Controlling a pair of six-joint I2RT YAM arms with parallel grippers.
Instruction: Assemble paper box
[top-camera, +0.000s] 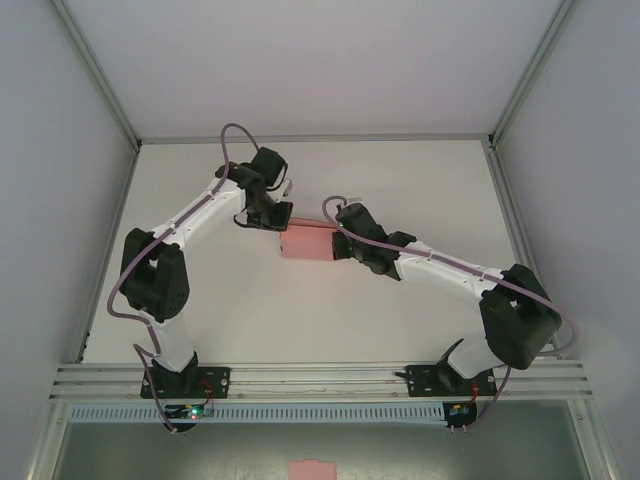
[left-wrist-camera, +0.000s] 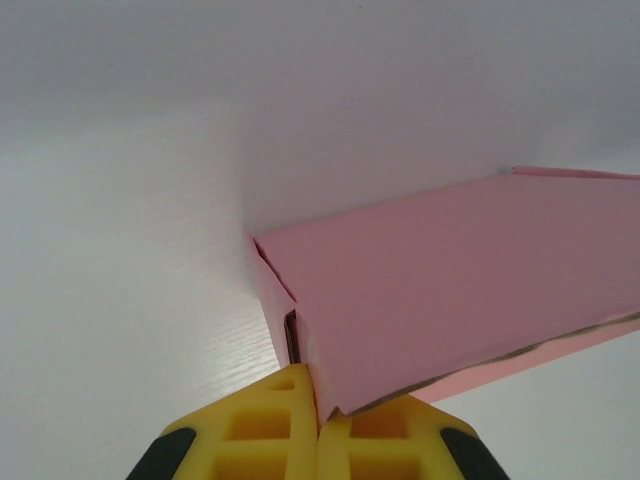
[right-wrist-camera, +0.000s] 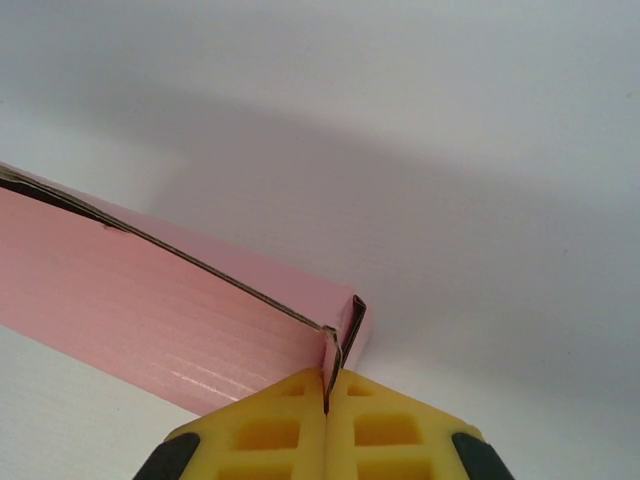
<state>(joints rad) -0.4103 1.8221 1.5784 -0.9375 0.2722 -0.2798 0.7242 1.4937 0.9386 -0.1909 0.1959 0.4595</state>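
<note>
The paper box (top-camera: 308, 242) is a small low pink rectangle in the middle of the white table, held between both arms. My left gripper (top-camera: 279, 222) is at its left end. In the left wrist view that gripper (left-wrist-camera: 320, 402) has its yellow fingers (left-wrist-camera: 262, 425) pressed together on a corner of the pink card (left-wrist-camera: 450, 290). My right gripper (top-camera: 338, 246) is at the box's right end. In the right wrist view it (right-wrist-camera: 327, 385) is shut on a thin folded edge at the box's corner, and the long pink side (right-wrist-camera: 150, 310) runs off to the left.
A small pink paper scrap (top-camera: 310, 470) lies below the aluminium rail (top-camera: 320, 378) at the near edge. White enclosure walls with metal posts (top-camera: 505, 200) bound the table at the left, right and back.
</note>
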